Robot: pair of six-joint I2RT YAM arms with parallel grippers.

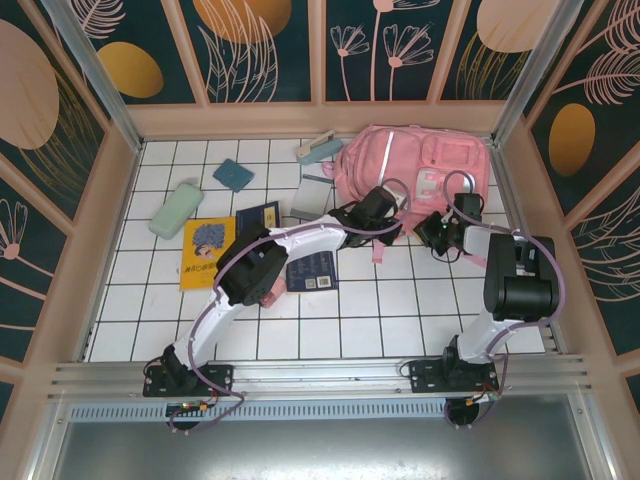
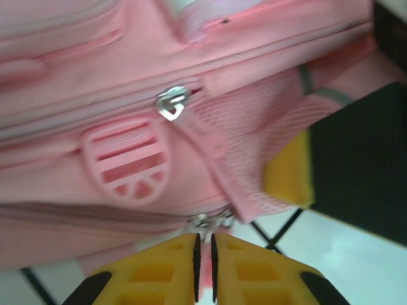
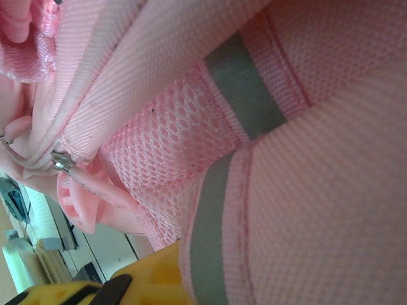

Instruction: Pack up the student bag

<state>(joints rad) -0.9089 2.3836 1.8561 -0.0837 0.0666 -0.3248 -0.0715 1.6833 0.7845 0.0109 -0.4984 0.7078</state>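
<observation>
student bag [image 2: 127,76] blurred — cropped, blue book [image 1: 314,272] part-hidden

Left arm is stretched long and diagonal toward the far right, and the left gripper [image 1: 384,218] has its yellow fingers [image 2: 248,270] nearly together around a zipper pull [image 2: 204,223]. Right arm stands up, then bends inward, right gripper [image 1: 438,232] pointing left. Can't tell how its fingers stand.
</observation>
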